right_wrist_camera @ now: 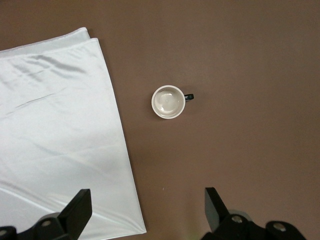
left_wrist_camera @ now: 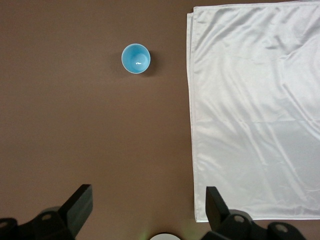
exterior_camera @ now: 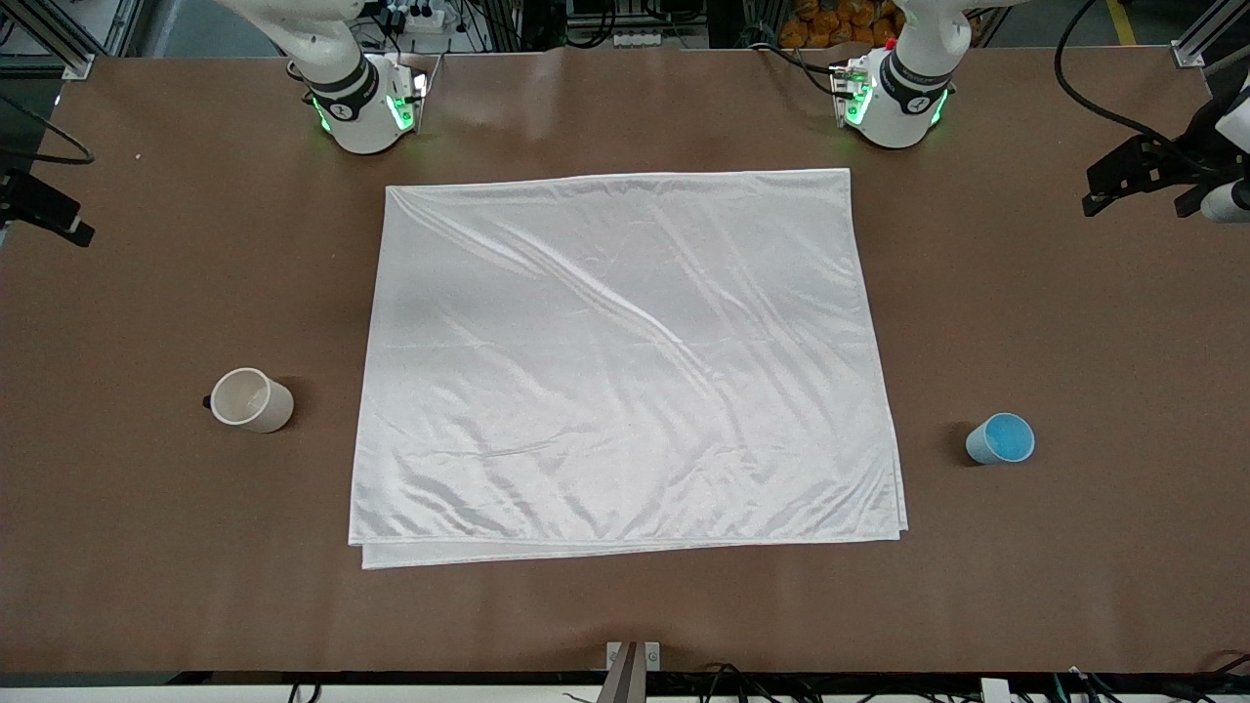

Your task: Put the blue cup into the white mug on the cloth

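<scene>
Blue cup (exterior_camera: 1001, 438) upright on tabletop (exterior_camera: 1074, 322), left arm's end; white mug (exterior_camera: 252, 400) at right arm's end, handle mostly hidden; cloth (exterior_camera: 625, 361) between, apart from both. Left hand (left_wrist_camera: 149, 202) and right hand (right_wrist_camera: 148, 205): wide, empty, above tabletop, bodies cut off by frame.

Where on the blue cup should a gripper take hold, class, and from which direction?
Grip the blue cup across its rim from straight above. It stands upright and handleless on bare table beside the cloth, mouth open upward, nothing crowding it; the open left gripper hangs high above.
</scene>
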Action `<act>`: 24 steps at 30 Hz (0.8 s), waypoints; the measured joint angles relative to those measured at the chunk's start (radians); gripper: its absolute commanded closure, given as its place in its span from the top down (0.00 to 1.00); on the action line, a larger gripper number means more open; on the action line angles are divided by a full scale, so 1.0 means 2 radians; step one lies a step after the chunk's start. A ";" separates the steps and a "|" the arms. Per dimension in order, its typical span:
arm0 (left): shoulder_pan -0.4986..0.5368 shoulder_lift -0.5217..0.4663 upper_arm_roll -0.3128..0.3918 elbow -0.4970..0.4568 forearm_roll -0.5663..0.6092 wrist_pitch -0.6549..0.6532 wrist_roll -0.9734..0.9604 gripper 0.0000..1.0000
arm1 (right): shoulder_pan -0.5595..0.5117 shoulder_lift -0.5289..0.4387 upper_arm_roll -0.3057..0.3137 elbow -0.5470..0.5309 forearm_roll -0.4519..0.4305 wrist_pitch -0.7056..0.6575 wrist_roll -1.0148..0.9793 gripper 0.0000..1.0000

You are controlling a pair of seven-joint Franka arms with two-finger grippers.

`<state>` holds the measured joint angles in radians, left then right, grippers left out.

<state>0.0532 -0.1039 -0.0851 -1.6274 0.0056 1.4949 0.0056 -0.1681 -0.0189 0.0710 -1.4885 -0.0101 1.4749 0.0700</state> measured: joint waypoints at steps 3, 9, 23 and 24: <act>0.000 0.000 0.000 0.000 0.000 0.000 0.000 1.00 | -0.001 0.000 0.000 0.000 0.000 0.008 0.000 1.00; 0.000 0.000 0.000 0.000 0.000 0.000 0.000 1.00 | 0.000 0.001 0.001 -0.001 0.000 0.016 0.000 1.00; -0.001 0.000 0.000 -0.001 0.001 0.000 0.000 1.00 | 0.000 0.002 0.001 -0.008 0.000 0.018 0.000 1.00; -0.001 0.001 0.000 -0.001 0.002 0.000 0.000 1.00 | 0.000 0.002 0.001 -0.008 0.000 0.018 0.000 1.00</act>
<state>0.0516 -0.1028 -0.0843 -1.6289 0.0092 1.4954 0.0056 -0.1681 -0.0139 0.0727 -1.5053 -0.0101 1.5112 0.0700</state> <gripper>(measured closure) 0.000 0.000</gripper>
